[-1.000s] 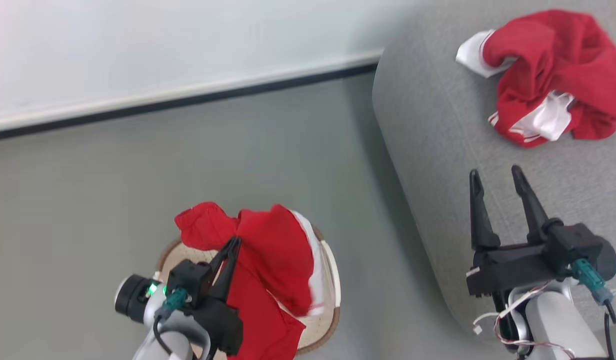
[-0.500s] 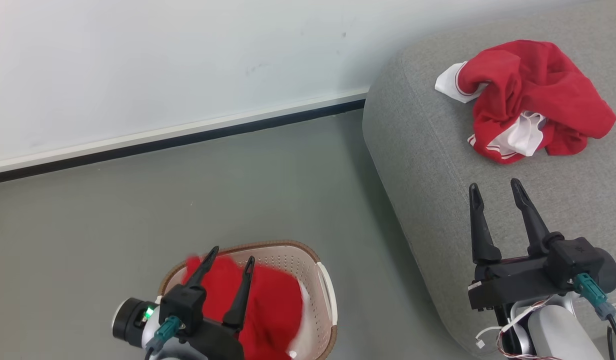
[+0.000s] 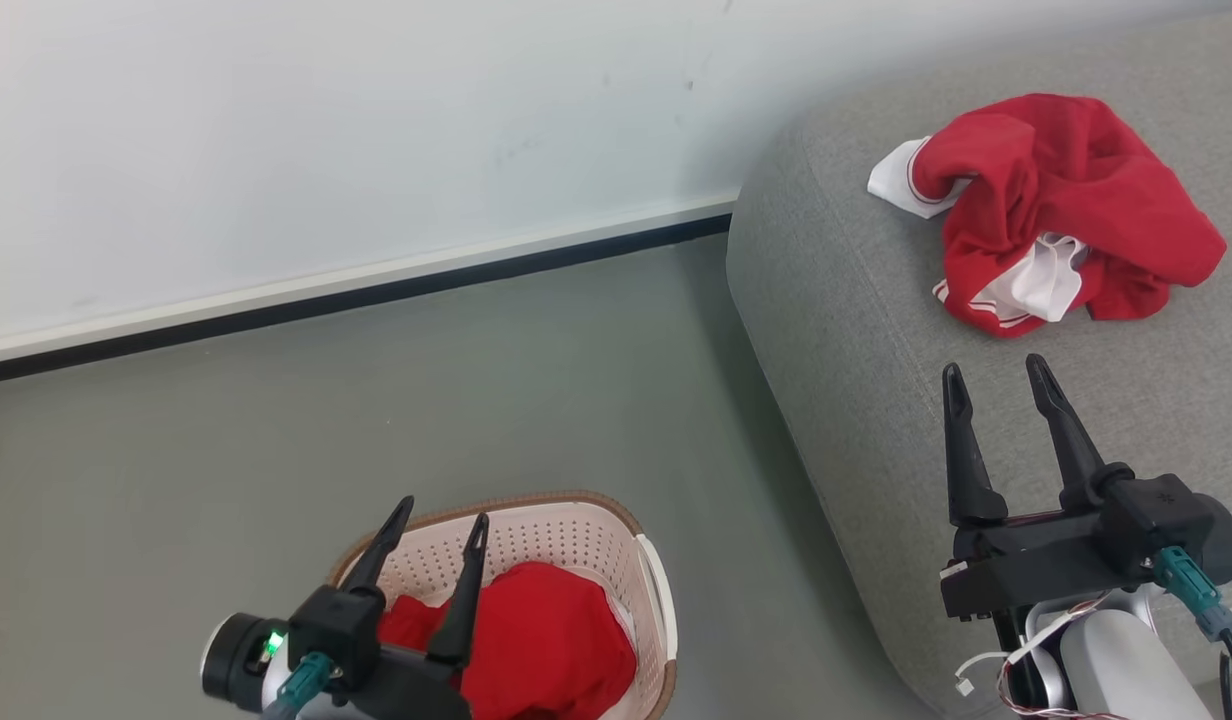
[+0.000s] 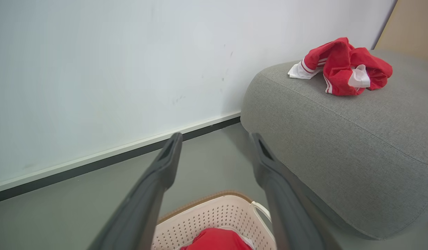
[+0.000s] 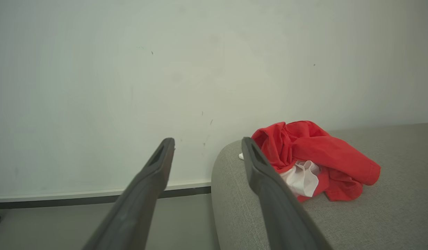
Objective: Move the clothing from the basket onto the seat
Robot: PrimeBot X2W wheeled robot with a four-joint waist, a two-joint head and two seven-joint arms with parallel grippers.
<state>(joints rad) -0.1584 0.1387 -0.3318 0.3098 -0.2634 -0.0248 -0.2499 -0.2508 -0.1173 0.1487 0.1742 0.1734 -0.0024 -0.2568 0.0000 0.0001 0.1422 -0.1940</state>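
The left gripper (image 3: 444,510) hangs with its fingers spread wide and nothing between them. It is over the basket (image 3: 576,540), which stands on the floor (image 3: 376,400) just to the left of the seat (image 3: 856,330). A red garment (image 3: 546,640) lies crumpled in the basket, none of it in the grip. The right gripper (image 3: 993,366), spread just as wide and empty, hovers above the seat's near edge. The jersey (image 3: 1056,200) sits bunched on top of the seat, towards its far side.
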